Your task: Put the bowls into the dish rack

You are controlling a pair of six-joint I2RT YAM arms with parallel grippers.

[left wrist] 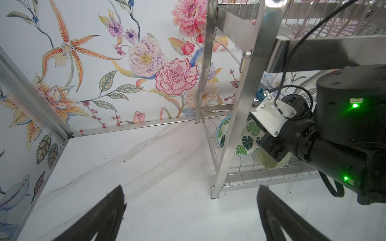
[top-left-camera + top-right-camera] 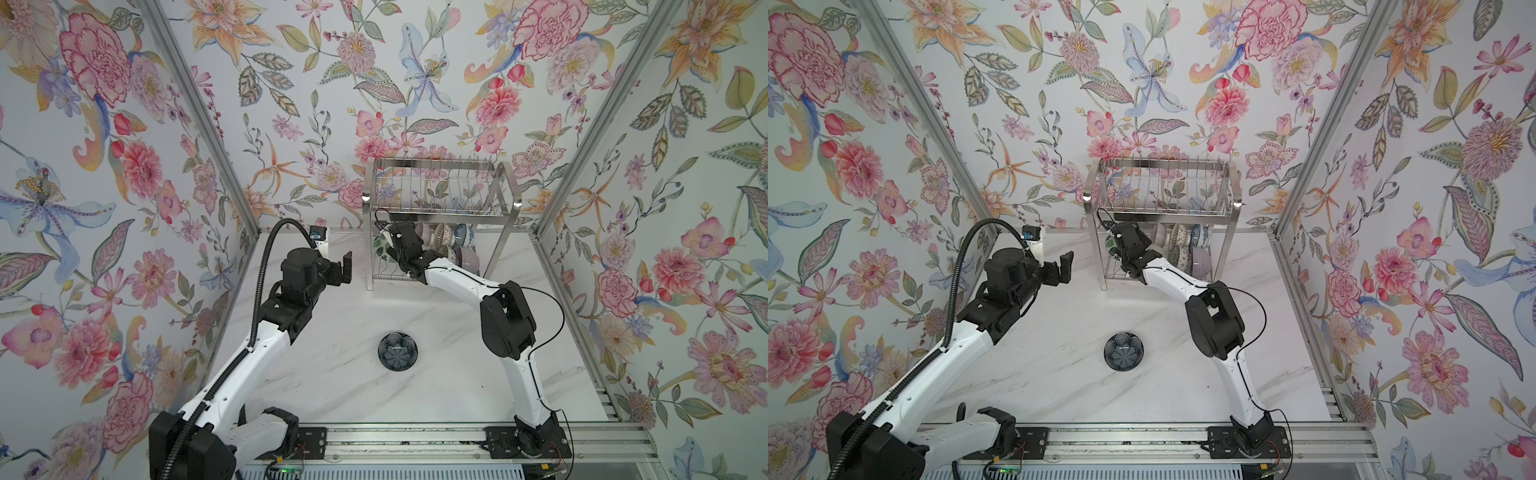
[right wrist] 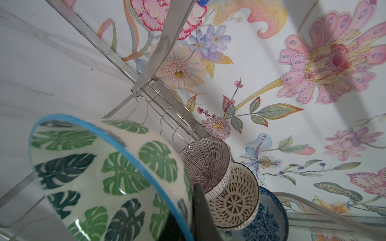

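My left gripper (image 2: 347,269) hangs spread wide and empty. There is bare table (image 2: 332,395) around it, and the dish rack (image 2: 368,249) has its front leg just to the gripper's right. My right gripper (image 2: 395,243) reaches into the lower tier, pinched on the rim of the green leaf bowl (image 3: 104,177), with the purple-lined bowl (image 3: 206,162) just beside. The navy bowl (image 2: 397,350) sits on open table nearer my base than either gripper.

Right claw (image 2: 1117,248) sits in the rack's (image 2: 1163,165) lower tier by the leaf bowl (image 2: 1109,242). Left claw (image 2: 1064,267), spread, hangs left of the rack. A navy bowl (image 2: 1123,351) lies well in front.
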